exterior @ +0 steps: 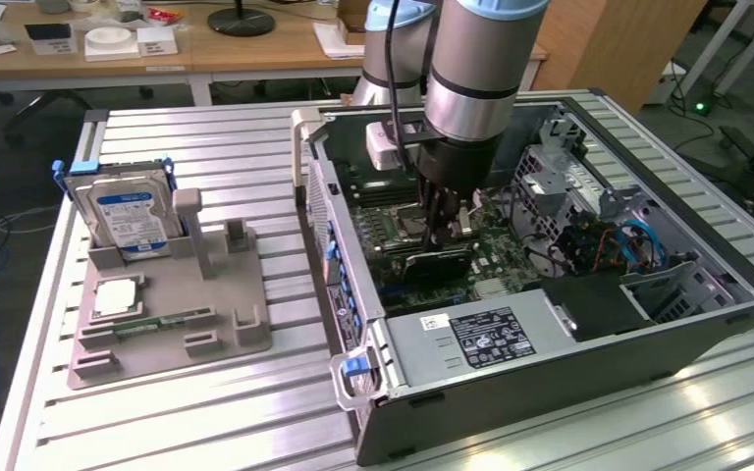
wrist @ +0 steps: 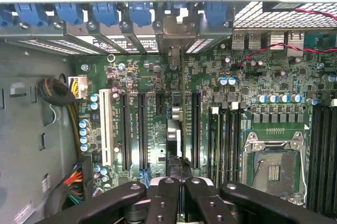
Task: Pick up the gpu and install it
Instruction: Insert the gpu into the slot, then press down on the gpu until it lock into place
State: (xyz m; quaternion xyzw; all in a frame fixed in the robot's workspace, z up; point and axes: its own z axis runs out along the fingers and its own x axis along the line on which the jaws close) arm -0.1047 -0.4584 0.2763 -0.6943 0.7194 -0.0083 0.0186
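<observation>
The gpu [exterior: 432, 263] is a dark card standing on edge on the green motherboard inside the open computer case [exterior: 691, 324]. In the wrist view the gpu [wrist: 175, 129] appears edge-on in a slot line, its silver bracket up against the case's rear wall. My gripper [exterior: 446, 234] reaches down into the case right over the card. The wrist view shows the gripper [wrist: 180, 182] with its black fingers [wrist: 167, 197] closed together over the card's near end. Whether they pinch the card or only meet above it, I cannot tell.
On the exterior view's left a grey holder [exterior: 174, 319] carries a silver hard drive [exterior: 122, 216], a square chip [exterior: 113, 296] and a green memory stick [exterior: 161, 321]. Inside the case are the power supply [exterior: 482, 339], the CPU socket [wrist: 274, 166] and a cable bundle [wrist: 58, 92].
</observation>
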